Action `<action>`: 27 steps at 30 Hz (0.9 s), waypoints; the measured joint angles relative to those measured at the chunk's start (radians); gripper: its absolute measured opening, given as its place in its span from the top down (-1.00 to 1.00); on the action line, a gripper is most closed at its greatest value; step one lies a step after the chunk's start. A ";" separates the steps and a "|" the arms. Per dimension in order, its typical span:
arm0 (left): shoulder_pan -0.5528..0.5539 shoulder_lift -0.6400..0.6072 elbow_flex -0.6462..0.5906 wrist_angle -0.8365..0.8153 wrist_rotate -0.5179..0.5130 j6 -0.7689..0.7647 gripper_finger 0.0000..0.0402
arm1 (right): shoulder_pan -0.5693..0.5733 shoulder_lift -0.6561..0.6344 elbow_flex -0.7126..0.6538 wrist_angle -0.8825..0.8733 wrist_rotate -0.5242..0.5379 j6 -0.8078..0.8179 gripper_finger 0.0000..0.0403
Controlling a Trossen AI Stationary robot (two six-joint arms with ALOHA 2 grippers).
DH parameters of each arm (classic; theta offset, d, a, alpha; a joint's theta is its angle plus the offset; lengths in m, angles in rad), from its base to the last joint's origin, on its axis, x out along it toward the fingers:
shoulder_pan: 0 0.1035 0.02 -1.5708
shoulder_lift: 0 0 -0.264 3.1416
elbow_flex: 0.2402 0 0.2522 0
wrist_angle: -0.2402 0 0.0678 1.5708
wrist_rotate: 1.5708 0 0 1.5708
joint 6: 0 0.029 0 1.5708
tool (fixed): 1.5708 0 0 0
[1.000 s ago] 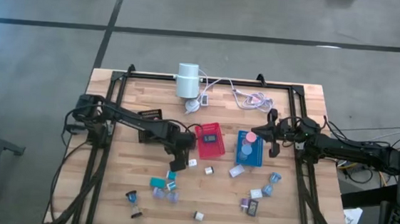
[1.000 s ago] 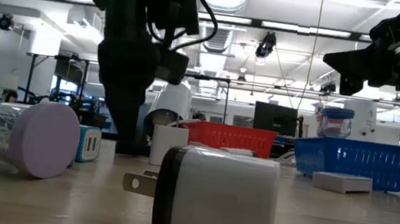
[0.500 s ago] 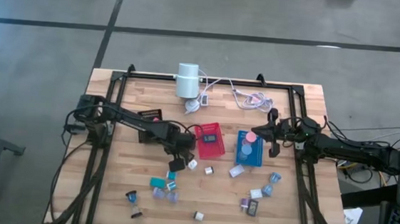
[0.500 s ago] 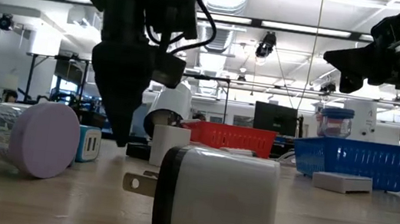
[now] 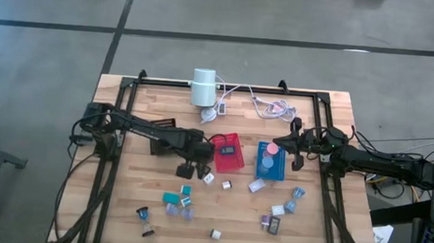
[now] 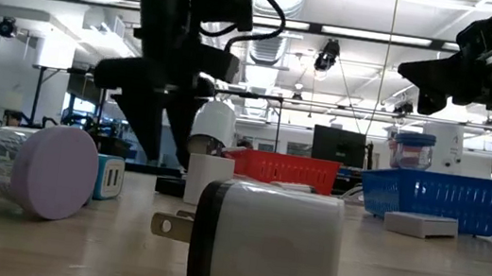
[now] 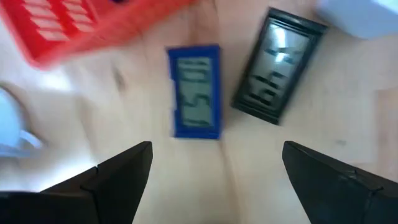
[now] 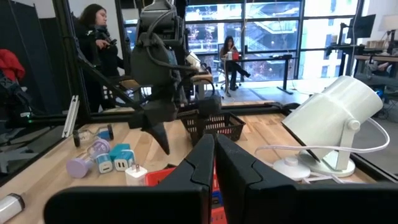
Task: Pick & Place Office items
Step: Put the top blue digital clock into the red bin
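since a second ago we see the left gripper lifted off the table and swung toward the red tray, away from the teal block it stood over. its fingers spread wide, holding nothing. under it, from the left wrist, lie a small blue clock and a black clock on the wood, side by side near the red tray's edge. loose office items sit scattered across the near part of the table. our right gripper hovers beside the blue tray, fingers pressed together, empty.
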State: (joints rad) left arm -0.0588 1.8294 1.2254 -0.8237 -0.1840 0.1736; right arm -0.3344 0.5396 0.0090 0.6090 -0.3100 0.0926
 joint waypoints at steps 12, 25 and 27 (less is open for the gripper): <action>0.067 0.042 -0.003 0.042 0.054 0.145 -0.75 | 0.000 0.000 0.000 0.000 0.000 0.010 0.94; 0.083 0.044 -0.005 0.077 0.064 0.224 -0.74 | 0.000 0.001 0.000 -0.005 0.000 0.012 0.94; 0.084 0.056 -0.005 0.083 0.065 0.230 -0.74 | 0.000 0.001 0.000 -0.005 0.000 0.012 0.94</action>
State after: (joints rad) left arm 0.0250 1.8852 1.2209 -0.7403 -0.1191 0.4036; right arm -0.3344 0.5407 0.0090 0.6037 -0.3103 0.1051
